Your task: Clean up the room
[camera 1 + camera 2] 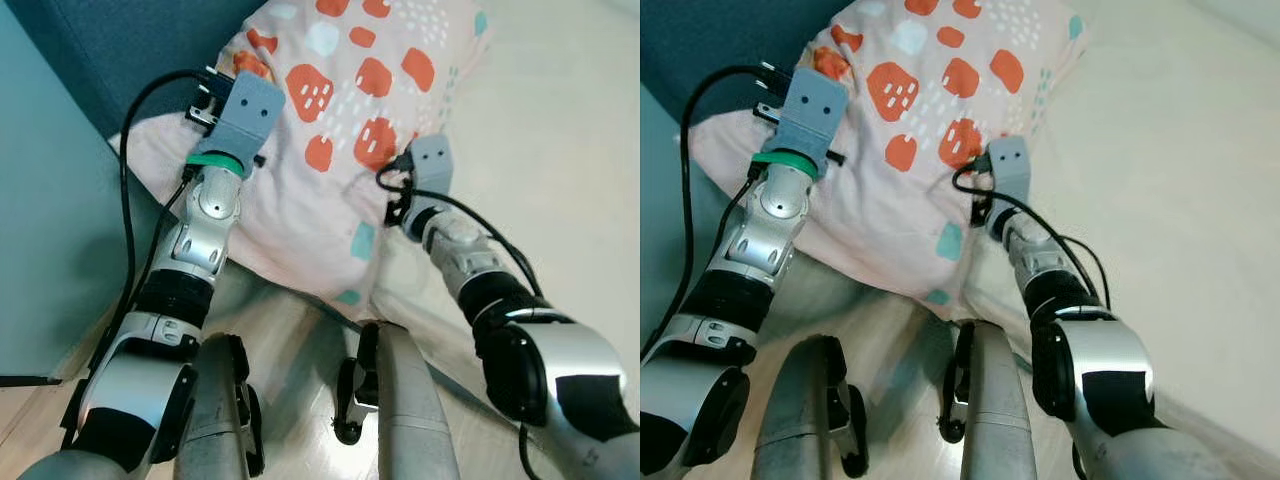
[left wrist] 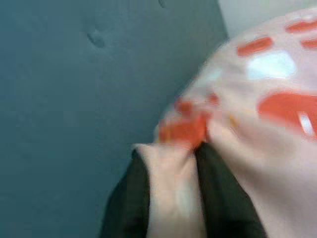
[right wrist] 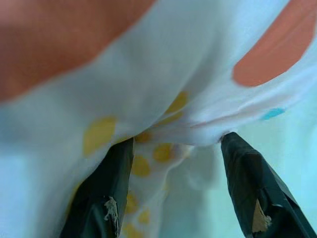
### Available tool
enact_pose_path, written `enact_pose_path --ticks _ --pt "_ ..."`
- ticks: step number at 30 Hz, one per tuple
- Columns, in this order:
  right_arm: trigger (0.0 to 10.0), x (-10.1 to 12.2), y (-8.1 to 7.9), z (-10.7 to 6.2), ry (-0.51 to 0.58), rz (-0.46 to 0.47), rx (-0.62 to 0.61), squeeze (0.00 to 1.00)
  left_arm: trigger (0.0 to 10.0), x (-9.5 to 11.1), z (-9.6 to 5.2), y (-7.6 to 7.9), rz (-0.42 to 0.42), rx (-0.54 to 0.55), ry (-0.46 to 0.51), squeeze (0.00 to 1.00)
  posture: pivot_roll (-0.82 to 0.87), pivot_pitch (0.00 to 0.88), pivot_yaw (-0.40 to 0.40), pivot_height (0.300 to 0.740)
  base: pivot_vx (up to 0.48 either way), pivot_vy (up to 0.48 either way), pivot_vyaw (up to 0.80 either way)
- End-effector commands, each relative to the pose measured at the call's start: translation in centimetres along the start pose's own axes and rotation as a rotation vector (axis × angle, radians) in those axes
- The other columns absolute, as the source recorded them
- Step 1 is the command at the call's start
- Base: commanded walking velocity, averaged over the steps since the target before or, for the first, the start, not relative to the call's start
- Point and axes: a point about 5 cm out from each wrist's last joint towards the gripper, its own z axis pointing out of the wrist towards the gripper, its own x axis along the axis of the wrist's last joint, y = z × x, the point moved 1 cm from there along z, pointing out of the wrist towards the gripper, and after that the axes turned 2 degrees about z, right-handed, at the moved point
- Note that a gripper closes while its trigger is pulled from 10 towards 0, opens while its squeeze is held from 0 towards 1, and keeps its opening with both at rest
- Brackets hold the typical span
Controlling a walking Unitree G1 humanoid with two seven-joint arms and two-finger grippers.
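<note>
Pillow (image 1: 345, 110): pale pink cover printed with orange-red blobs, teal patches and white speckles. Occupies the upper centre of the eye views, lying across a cream bed (image 1: 560, 120) that fills the right side, with its upper left corner against a dark teal headboard (image 1: 110, 40).

Left gripper (image 2: 173, 198): at the pillow's left edge, upper left of the eye views. In the left wrist view the two black fingers (image 2: 130, 198) stand close together with a fold of the pink cloth pinched between them; the picture is blurred.

Right gripper (image 3: 176, 163): at the pillow's lower right edge, centre of the eye views. In the right wrist view the fingers (image 3: 104, 193) are spread apart with a bunched fold of cloth between them; one touches the cloth, the other stands beside it, so a firm grip cannot be told.

Cable (image 1: 125, 200): black, looping along the left arm.

Floor (image 1: 290, 400): pale wood, bottom of frame, with the robot's silver legs (image 1: 400, 400) over it.
</note>
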Motion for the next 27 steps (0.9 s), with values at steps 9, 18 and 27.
enact_pose_path --ticks 9,18,27 --pt "10.0 -2.1 1.1 -1.6 0.072 0.027 0.028 0.0 10.0 2.8 -0.7 0.2 -0.135 0.015 0.096 0.0 0.0 0.226 -0.006 0.605 0.0 0.0 0.0" --pt "10.0 -0.4 4.0 -5.5 0.352 -0.08 -0.122 0.0 10.0 5.6 -3.8 2.3 -0.465 -0.159 0.109 0.0 -0.04 0.159 0.021 0.605 0.0 0.0 0.0" --pt "10.0 0.5 3.5 -9.4 0.535 -0.156 -0.235 0.0 10.0 4.8 -7.6 4.4 -0.645 -0.423 -0.029 0.0 -0.07 0.097 0.057 0.605 0.0 0.0 0.0"
